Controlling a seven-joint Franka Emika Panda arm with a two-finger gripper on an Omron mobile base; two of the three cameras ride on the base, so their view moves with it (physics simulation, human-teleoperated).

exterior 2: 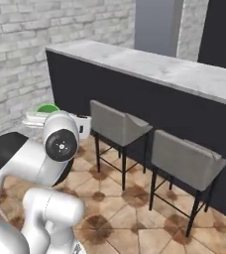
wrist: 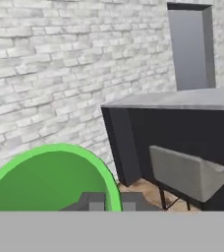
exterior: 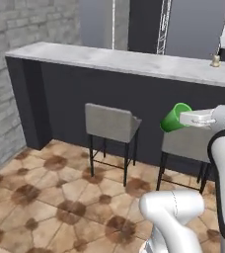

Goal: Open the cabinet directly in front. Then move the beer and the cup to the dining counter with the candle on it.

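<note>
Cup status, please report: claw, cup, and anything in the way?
Claw shut on cup. Cup tilted, held short of dining counter. Two stools between robot and counter; candle at far end.

No legible text, seemingly.

The bright-green cup (exterior: 174, 117) lay tilted on its side in the air before the dining counter (exterior: 134, 62), above a stool. The small beige candle (exterior: 215, 61) stood upright on the counter's far right.
</note>
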